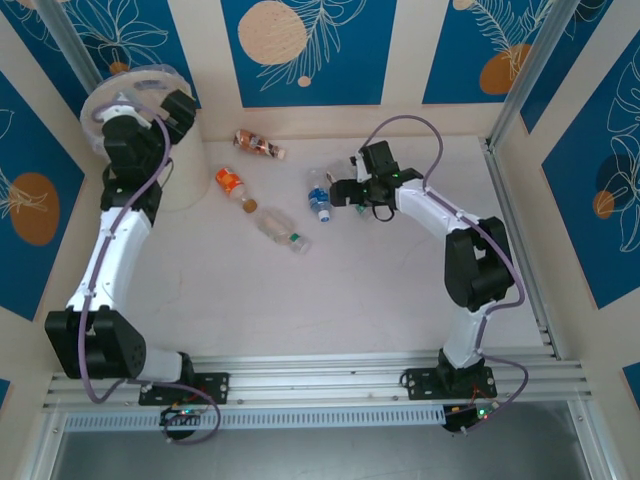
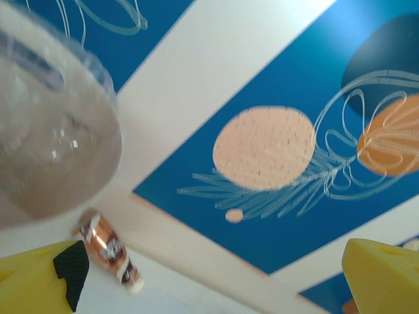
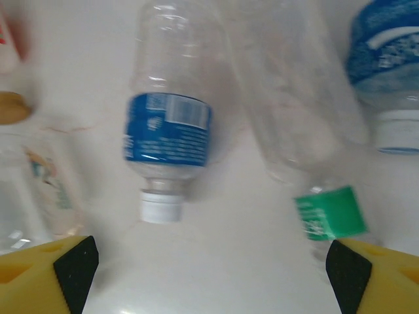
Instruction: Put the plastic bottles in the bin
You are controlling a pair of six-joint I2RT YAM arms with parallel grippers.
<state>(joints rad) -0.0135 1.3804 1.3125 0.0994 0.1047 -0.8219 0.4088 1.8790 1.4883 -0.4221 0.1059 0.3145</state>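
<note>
Two bottles lie side by side under the right gripper (image 3: 209, 275): a blue-label bottle (image 3: 167, 127) with a white cap, and, at its three o'clock, a clear green-label bottle (image 3: 327, 212). Both are on the table (image 1: 350, 300), caps towards the fingers. That gripper is spread wide and pinches nothing.

The step looks like lining up a pick. Since both bottles fall inside the finger span, it should centre on one only, probably the blue-label one, then come down across the labelled middle, where the body is stiffest. It should close gently, as thin plastic can buckle or squirt out.

On the table I count six bottles, though the blur makes that a judgement. Besides those two there are:
- a second blue-label bottle (image 3: 386, 59)
- a clear bottle (image 1: 282, 232)
- an orange bottle (image 1: 232, 183)
- a brown-label bottle (image 1: 258, 145)

From the table's middle they all lie between about ten and one o'clock.

There is one bin (image 1: 185, 180), at ten o'clock. The left gripper (image 1: 178, 108) hangs at its rim, spread wide and empty.
</note>
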